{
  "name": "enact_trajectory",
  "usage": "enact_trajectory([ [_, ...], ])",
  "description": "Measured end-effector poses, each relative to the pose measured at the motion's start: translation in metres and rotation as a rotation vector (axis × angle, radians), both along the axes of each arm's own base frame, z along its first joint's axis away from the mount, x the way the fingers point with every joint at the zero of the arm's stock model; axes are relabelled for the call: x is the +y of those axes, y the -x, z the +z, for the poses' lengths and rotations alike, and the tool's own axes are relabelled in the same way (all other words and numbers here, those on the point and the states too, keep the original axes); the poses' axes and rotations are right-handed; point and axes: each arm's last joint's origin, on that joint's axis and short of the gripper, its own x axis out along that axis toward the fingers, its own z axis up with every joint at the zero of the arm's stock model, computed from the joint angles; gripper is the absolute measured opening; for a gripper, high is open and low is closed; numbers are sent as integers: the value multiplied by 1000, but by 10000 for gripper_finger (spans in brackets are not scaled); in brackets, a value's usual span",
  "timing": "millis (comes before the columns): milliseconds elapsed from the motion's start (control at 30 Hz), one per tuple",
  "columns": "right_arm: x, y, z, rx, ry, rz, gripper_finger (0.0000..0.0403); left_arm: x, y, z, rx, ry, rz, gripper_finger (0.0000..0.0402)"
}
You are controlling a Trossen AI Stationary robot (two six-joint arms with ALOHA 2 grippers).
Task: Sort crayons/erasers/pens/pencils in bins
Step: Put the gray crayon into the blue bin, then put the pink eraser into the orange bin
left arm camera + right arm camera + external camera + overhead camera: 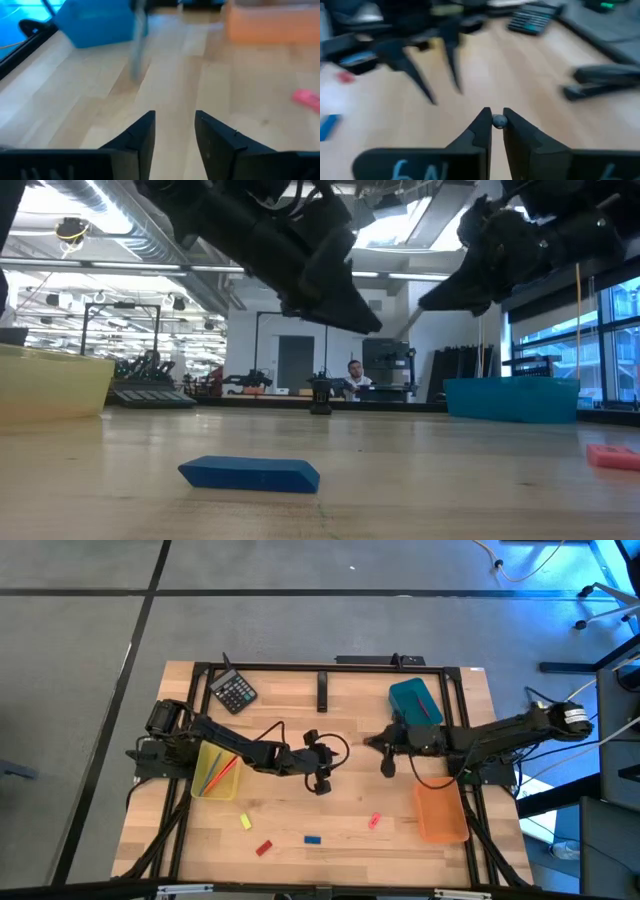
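Wooden table (pixel 330 810), scattered erasers (pixel 312 838), three bins (pixel 415 700).

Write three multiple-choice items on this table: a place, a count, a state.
1. Bin nearest the pink eraser? A yellow B teal C orange
2. Erasers lying on the table? A two B four C six
3. The left gripper is: A open, empty B gripping an eraser C inside a bin
Key: C, it lies beside the orange bin; B, red eraser, yellow eraser, blue eraser and the pink one; A, an empty gap shows, while the right gripper pinches a small grey thing.
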Motion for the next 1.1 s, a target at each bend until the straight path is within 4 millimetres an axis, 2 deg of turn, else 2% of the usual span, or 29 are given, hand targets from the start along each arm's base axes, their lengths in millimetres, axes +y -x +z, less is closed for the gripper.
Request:
enact_trajectory([
  [233, -26, 30, 14, 212, 202, -488, 45, 1, 2, -2, 22, -1, 30, 136],
  [433, -41, 46, 7, 291, 172, -701, 43, -1, 2, -3, 24, 5, 27, 134],
  [867, -62, 62, -2, 370, 104, -916, 55, -2, 2, -2, 12, 31, 36, 138],
  [967, -64, 64, -3, 385, 81, -918, 75, -3, 1, -1, -10, 36, 35, 145],
  [1100, -64, 64, -3, 387, 83, -918, 127, -3, -6, -5, -50, 81, -10, 156],
])
